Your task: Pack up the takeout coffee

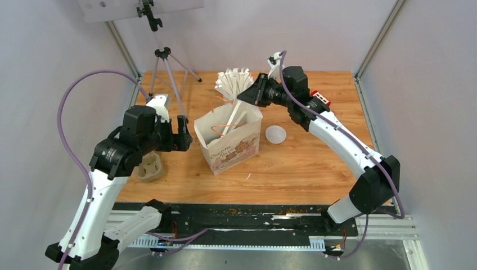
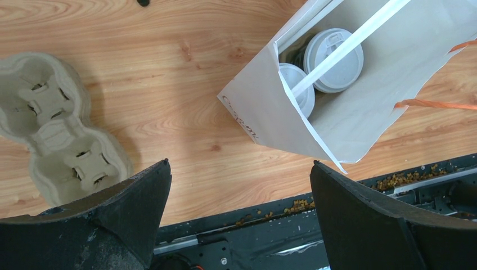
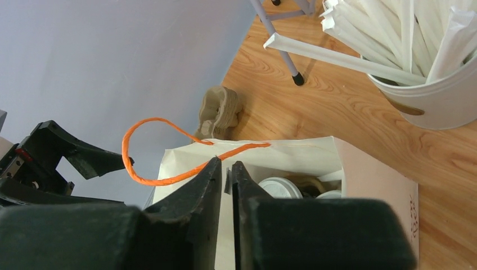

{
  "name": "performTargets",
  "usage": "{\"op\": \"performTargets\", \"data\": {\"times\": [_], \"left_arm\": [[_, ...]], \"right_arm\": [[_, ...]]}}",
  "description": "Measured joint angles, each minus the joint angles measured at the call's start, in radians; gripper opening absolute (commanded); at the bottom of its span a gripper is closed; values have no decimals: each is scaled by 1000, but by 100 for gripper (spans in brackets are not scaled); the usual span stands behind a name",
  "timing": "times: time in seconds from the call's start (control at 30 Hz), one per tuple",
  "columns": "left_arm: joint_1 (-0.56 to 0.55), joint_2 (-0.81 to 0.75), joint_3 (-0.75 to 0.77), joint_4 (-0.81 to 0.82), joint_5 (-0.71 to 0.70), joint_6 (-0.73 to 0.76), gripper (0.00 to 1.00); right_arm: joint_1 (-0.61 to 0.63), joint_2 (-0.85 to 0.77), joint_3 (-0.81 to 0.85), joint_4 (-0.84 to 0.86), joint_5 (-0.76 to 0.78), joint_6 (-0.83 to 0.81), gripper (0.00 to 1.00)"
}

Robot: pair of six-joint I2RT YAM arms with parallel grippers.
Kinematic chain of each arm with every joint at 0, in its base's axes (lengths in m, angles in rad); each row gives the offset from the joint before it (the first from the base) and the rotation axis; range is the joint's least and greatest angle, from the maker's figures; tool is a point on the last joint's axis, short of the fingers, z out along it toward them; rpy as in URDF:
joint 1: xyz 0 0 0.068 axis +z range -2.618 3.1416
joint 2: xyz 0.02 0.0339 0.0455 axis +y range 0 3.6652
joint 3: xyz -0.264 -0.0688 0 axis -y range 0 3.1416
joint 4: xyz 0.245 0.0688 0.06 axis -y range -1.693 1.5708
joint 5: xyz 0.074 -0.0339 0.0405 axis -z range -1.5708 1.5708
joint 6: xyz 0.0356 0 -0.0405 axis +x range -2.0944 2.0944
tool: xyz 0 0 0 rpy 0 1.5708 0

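From above, the bag (image 1: 229, 143) stood mid-table with a stick (image 1: 233, 118) slanting into it. The cups inside were hidden here. The right gripper (image 1: 247, 97) hung over the bag's far rim, at the stick's upper end. The left gripper (image 1: 183, 134) sat just beside the bag's left wall, near the carrier (image 1: 149, 167).

At the left wrist, that gripper's fingers (image 2: 129, 202) were spread wide and held nothing. Both cups (image 2: 337, 59) stood side by side on the bag's floor. Only their round white lids showed, and the stick crossed over the nearer one.

At the right wrist, the fingers (image 3: 197, 191) were all but closed, with a thin slit between them. Whether they pinched the stick could not be told. The lids showed in the bag below.

The cups were probably light, with soft paper walls that would dent under a hard squeeze and slick lids that could pop off. The best hold looked to be on the wall just under the lid rim.
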Motion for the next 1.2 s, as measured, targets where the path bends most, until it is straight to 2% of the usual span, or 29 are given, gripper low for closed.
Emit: {"op": "performTargets", "data": {"times": [0.13,0.33,0.53,0.6,0.63,0.67,0.9,1.2], "left_arm": [[0,0,1,0,-1,0,100],[0,1,55,-2,-5,2,100],[0,9,129,6,-12,11,100],[0,17,159,11,-14,17,100],[0,21,175,18,-14,19,100],[0,24,187,23,-15,22,100],[0,11,231,103,-21,33,100],[0,-106,162,284,26,92,100]], "right_arm": [[1,0,16,-51,4,-22,38],[-1,-2,137,-217,33,-122,45],[-12,-60,201,-376,78,-232,62],[-14,-75,238,-442,108,-286,76],[-15,-82,258,-473,124,-314,93],[-15,-90,277,-500,138,-342,99],[-16,-159,368,-658,216,-500,100],[-16,-318,383,-714,349,-535,100]]}}
